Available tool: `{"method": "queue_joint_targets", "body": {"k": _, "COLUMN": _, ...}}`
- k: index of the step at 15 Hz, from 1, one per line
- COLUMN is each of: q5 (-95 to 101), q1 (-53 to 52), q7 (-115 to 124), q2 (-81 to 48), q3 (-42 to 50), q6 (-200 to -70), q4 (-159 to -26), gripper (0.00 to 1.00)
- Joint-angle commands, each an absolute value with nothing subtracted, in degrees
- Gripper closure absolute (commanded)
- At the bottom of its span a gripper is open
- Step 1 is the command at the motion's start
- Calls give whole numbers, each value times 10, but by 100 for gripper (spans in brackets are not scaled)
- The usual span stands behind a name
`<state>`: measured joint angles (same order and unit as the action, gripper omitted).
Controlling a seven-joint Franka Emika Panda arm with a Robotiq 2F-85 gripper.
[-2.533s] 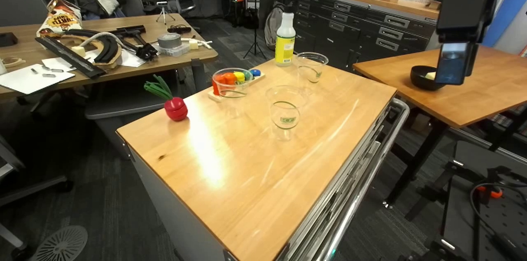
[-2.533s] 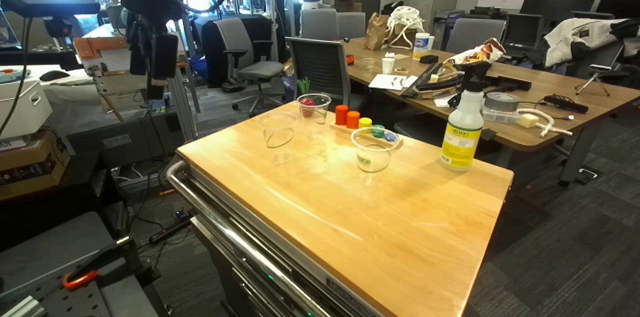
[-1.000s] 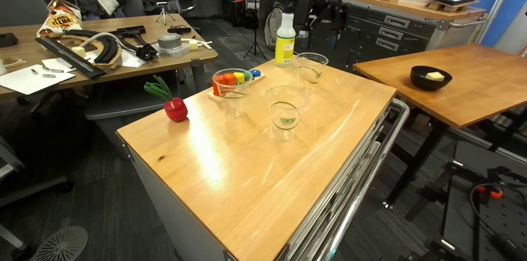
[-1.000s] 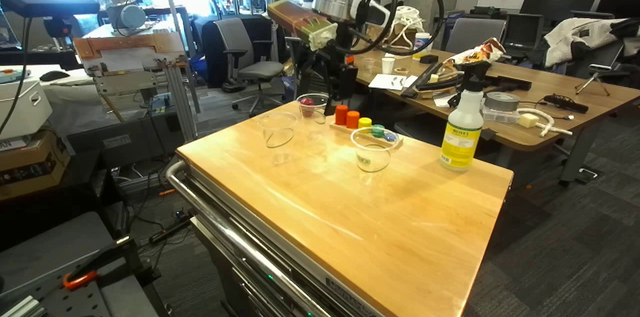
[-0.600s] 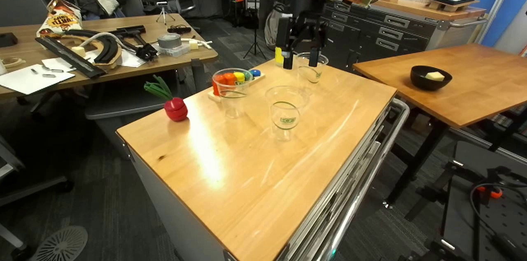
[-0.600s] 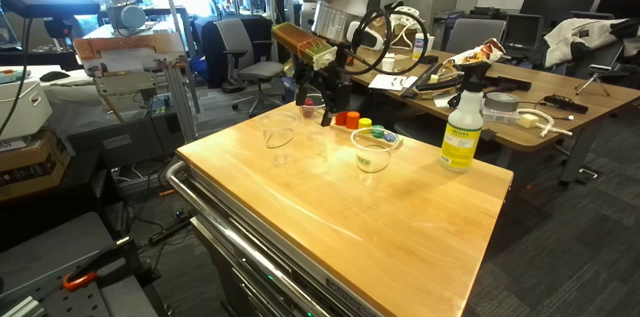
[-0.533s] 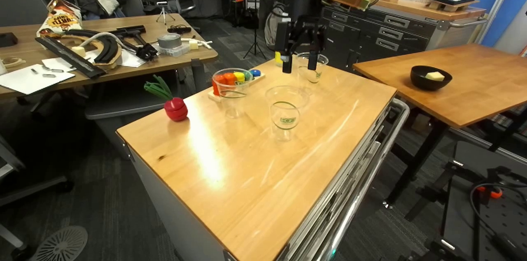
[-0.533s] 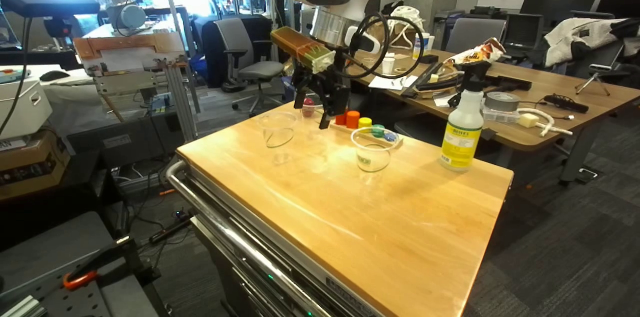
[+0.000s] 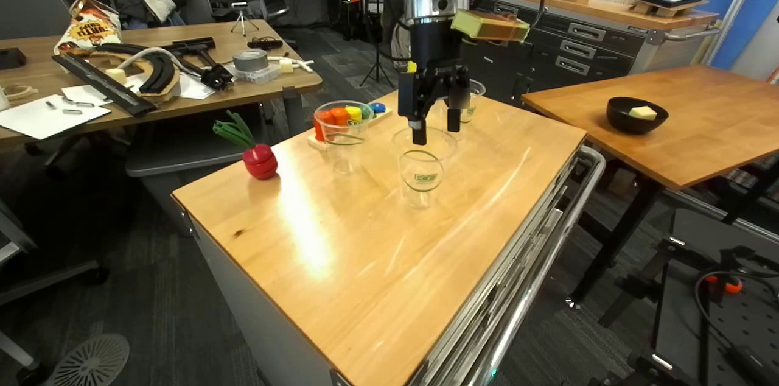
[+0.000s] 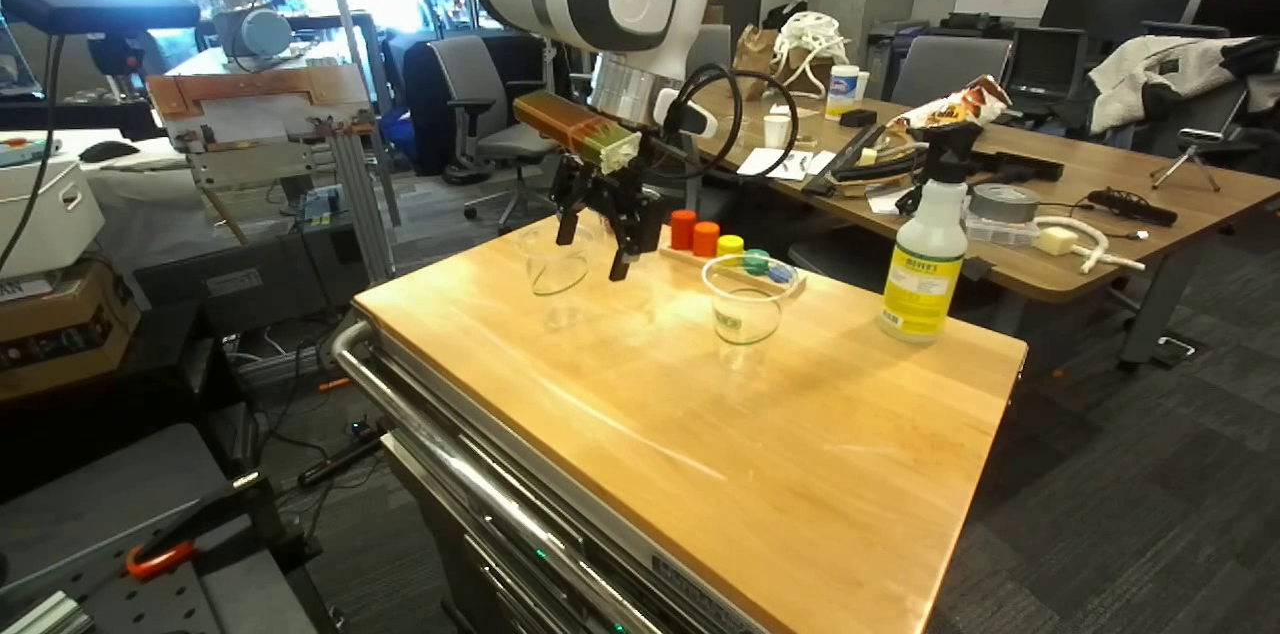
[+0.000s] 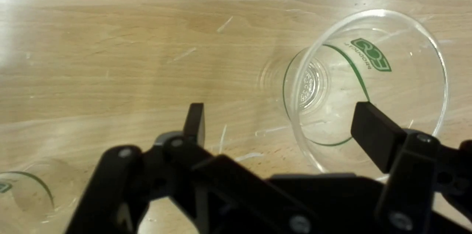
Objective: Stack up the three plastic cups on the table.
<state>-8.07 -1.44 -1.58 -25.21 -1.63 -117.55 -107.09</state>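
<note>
Presently, one clear plastic cup (image 9: 420, 176) is found on the bench (image 9: 365, 288), toward the side with the metal rail (image 10: 450, 458). A second cup (image 9: 344, 145) is seen near a row of coloured pegs (image 10: 706, 240), these being set on a wooden strip (image 9: 314, 142). A third cup (image 10: 745, 319) is placed nearest the yellow-labelled spray bottle (image 10: 922, 264). All three are stood upright and apart, mouths up, green print borne by each. The jaws are spread wide above the bench; nothing is held. In the wrist view a cup's rim is crossed by one side of the jaws; whether it is touched cannot be told. Another cup is shown partly, at the lower left. In an exterior view the second cup is mostly hidden behind the jaws. The jaws are carried by a white arm (image 10: 625, 4), with a yellow-orange block (image 10: 578, 129) fixed near its wrist. A red radish (image 9: 260, 161), green-leaved, is noted near the bench's edge. Farther off, a black bowl (image 9: 627, 123) with a pale lump (image 9: 642, 112) is set on a wooden table (image 9: 724, 94). On a brown desk (image 10: 1205, 209), a snack bag (image 9: 90, 27) and a roll of tape (image 9: 250, 59) are seen among papers (image 9: 36, 120).
</note>
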Motion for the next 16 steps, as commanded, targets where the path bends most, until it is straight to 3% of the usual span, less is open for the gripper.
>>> {"method": "queue_joint_targets", "body": {"k": 1, "q5": -50, "q1": -28, "q7": -9, "q2": -241, "q3": -19, "q6": -1187, "q4": -1075, "gripper": 0}}
{"method": "queue_joint_targets", "body": {"k": 2, "q5": -46, "q1": -29, "q7": -10, "q2": -241, "q3": -18, "q6": -1186, "q4": -1077, "gripper": 0}}
{"method": "queue_joint_targets", "body": {"k": 3, "q5": -42, "q1": -30, "q7": -10, "q2": -243, "q3": -17, "q6": -1186, "q4": -1077, "gripper": 25}}
{"method": "queue_joint_targets", "body": {"k": 4, "q5": -40, "q1": -29, "q7": -13, "q2": -248, "q3": -17, "q6": -1183, "q4": -1076, "gripper": 25}}
{"method": "queue_joint_targets", "body": {"k": 12, "q5": -69, "q1": -16, "q7": -28, "q2": -251, "q3": -27, "q6": -1188, "q4": -1087, "gripper": 89}}
{"method": "queue_joint_targets", "body": {"k": 14, "q5": -85, "q1": -12, "q7": -27, "q2": -247, "q3": -28, "q6": -1196, "q4": -1092, "gripper": 100}}
{"method": "queue_joint_targets", "body": {"k": 16, "q5": -102, "q1": -7, "q7": -31, "q2": -239, "q3": -29, "q6": -1200, "q4": -1097, "gripper": 100}}
